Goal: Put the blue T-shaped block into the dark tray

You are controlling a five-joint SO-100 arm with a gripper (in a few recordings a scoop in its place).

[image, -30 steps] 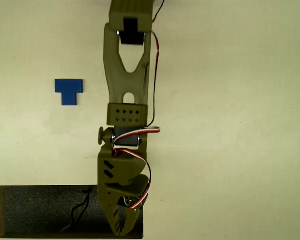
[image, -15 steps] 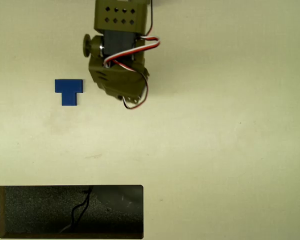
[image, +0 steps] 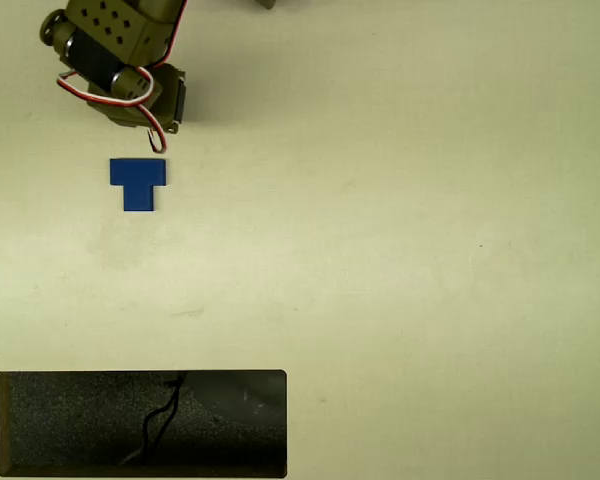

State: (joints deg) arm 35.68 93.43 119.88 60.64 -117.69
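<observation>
A plain, pale cream table surface (image: 410, 250) spans the overhead view from edge to edge. It is matte and evenly lit, with soft, faint shadows. A few light smudges mark it left of centre, and a tiny dark speck sits on it toward the right.

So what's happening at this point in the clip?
Seen from overhead, the olive-green arm with its gripper sits at the top left, just above the blue T-shaped block, which lies flat on the pale table and is not held. The fingers are hidden under the arm's body, so whether they are open can't be told. The dark tray at the bottom left holds nothing.
</observation>
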